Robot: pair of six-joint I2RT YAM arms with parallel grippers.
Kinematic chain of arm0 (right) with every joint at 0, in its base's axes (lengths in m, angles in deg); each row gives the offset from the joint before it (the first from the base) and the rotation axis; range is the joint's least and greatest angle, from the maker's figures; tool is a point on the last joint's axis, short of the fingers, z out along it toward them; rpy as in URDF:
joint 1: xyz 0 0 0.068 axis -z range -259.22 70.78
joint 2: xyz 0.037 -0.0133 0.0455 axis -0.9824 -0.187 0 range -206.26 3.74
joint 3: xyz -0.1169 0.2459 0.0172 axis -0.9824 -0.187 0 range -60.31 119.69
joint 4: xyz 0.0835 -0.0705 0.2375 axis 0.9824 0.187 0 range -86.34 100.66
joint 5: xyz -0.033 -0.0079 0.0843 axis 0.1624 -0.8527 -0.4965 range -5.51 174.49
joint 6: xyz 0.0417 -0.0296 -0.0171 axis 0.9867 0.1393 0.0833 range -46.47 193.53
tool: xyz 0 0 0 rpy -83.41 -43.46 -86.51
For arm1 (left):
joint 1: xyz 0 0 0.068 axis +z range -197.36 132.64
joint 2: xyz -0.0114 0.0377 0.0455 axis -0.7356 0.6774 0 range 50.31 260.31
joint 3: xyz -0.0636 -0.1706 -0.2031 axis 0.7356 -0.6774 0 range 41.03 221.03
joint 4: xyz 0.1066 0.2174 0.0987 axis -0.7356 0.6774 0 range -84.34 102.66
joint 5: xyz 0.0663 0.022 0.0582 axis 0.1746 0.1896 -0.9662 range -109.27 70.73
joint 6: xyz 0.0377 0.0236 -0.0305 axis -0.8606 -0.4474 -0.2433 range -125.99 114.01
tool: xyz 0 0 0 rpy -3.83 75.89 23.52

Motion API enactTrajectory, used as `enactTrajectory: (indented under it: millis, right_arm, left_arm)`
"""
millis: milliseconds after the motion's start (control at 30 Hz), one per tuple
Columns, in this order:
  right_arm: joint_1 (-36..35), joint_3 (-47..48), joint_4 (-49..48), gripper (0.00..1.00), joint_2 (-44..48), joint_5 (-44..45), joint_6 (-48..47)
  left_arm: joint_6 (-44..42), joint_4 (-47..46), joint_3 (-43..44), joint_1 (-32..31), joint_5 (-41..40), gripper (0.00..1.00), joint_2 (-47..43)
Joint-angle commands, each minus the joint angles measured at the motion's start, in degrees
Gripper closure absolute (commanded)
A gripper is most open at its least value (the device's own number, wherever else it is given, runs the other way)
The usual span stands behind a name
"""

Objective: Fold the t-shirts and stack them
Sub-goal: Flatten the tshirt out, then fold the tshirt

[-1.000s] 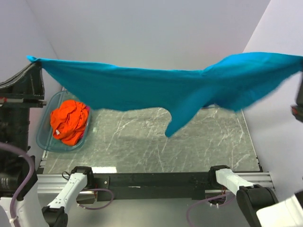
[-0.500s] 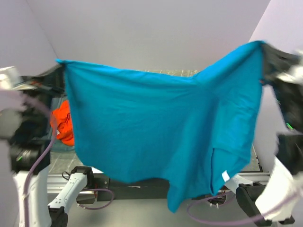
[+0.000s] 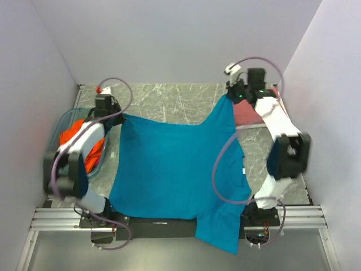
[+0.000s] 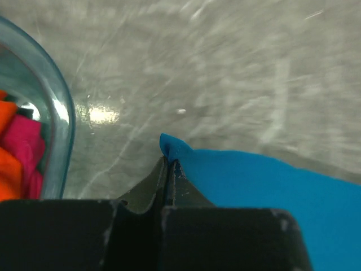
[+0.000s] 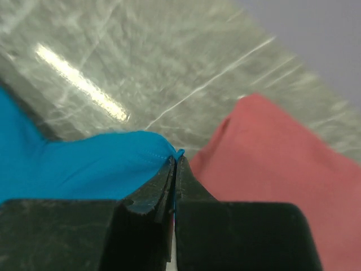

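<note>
The teal t-shirt (image 3: pixel 169 169) is held spread above the marble table, its near hem and one sleeve hanging over the front edge. My left gripper (image 3: pixel 119 116) is shut on its far left corner (image 4: pixel 172 148), low over the table. At the far right my right gripper (image 3: pixel 227 97) is shut on the other far corner (image 5: pixel 152 148). Just right of that corner lies the folded dusty red t-shirt (image 3: pixel 248 113) (image 5: pixel 276 164). The orange t-shirt (image 3: pixel 73 138) sits crumpled in the tub with some pink cloth (image 4: pixel 25 144).
A translucent blue plastic tub (image 3: pixel 61 125) (image 4: pixel 59 113) stands at the left edge, close beside my left arm. Grey walls close in the left, back and right. Bare marble (image 3: pixel 169 101) shows behind the teal shirt.
Both arms swung the teal shirt from high in the air forward and down toward the table. It is still being lowered, held at both far corners.
</note>
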Motion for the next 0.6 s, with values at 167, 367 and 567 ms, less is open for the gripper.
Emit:
enactTrajectory:
  millis: [167,367,567]
  right_arm:
    - [-3.79,19.18,-1.83,1.0,-20.64,4.44,1.48]
    - [-4.14,25.17,0.28,1.0,-25.13,7.17,2.18]
    - [-3.88,22.01,-1.39,1.0,-21.62,5.69,2.8]
  left_arm:
    - [-3.08,-0.08,18.8,0.28,-7.21,1.0,25.67]
    - [-3.35,2.73,28.03,1.42,-8.18,1.0,33.51]
    - [-3.26,2.03,29.37,3.09,-6.77,1.0,34.93]
